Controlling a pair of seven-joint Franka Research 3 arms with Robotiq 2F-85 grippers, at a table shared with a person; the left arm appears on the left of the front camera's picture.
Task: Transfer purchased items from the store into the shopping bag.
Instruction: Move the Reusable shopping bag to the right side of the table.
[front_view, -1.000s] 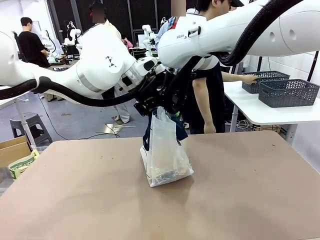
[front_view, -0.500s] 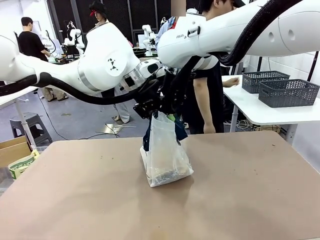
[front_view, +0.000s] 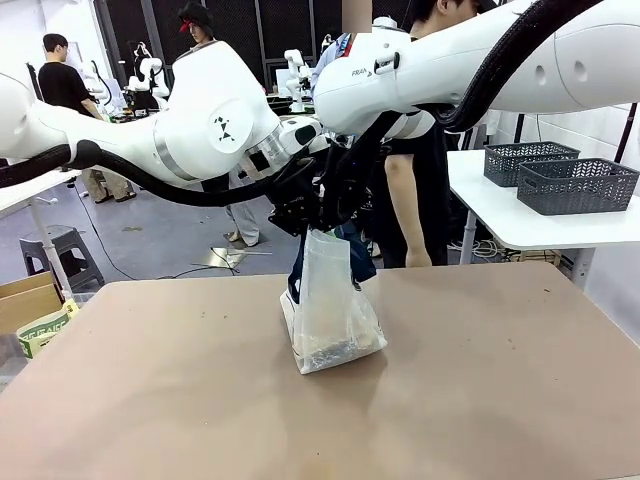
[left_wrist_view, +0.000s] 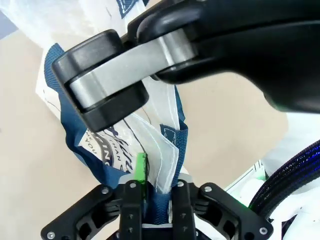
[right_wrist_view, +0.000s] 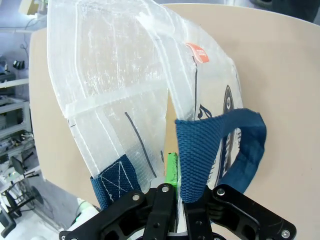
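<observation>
The shopping bag (front_view: 331, 308), translucent with navy straps, stands upright at mid-table. Both grippers meet at its top. My left gripper (front_view: 303, 213) comes in from the left, and in its wrist view (left_wrist_view: 156, 187) the fingers are pinched on the bag's whitish rim (left_wrist_view: 165, 150) beside a navy strap. My right gripper (front_view: 344, 210) is shut on a navy strap handle (right_wrist_view: 200, 150). A few small dark things (front_view: 330, 350) lie at the bag's bottom, too dim to name. The store, a dark grey lattice basket (front_view: 577, 185), sits on the side table at the right.
A second grey basket (front_view: 530, 160) stands behind the first on the white side table (front_view: 520, 225). A person (front_view: 410, 190) stands just beyond the bag at the brown table's (front_view: 480, 380) far edge. A cardboard box (front_view: 30, 305) sits on the floor at the left.
My left gripper has closed from wide open onto the bag's rim. The person's hand has drawn back from the baskets at the right. The bag and my right gripper have stayed put.
</observation>
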